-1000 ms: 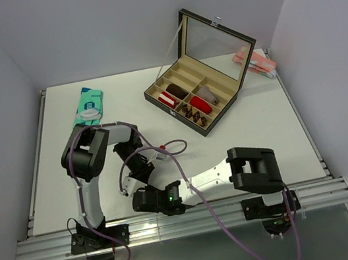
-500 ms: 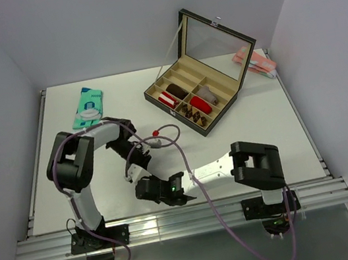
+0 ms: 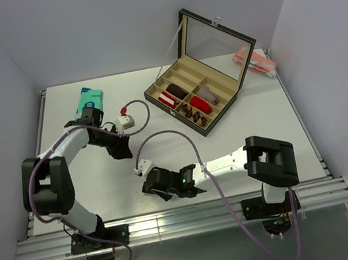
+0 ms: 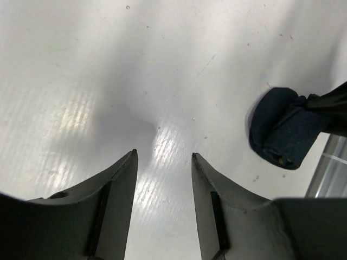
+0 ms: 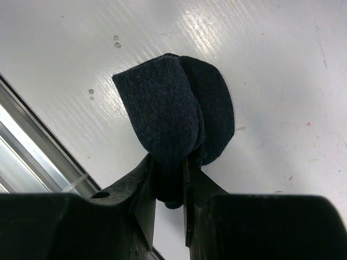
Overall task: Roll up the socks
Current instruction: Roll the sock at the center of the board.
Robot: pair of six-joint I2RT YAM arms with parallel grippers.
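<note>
1. Where the bench (image 3: pixel 262 135) meets its near rail, a navy sock (image 5: pixel 179 103) is held bunched into a stubby roll, clamped between the fingers of the right end effector (image 5: pixel 169 162). Its rolling is judged nearly done.
2. Just beyond, the left end effector (image 4: pixel 162 157) is seen parted and empty above the bench.
3. Farthest, a dark brown roll (image 3: pixel 179 91) is already stowed in the box (image 3: pixel 171 112). Further handling of the navy sock is judged to remain.
</note>
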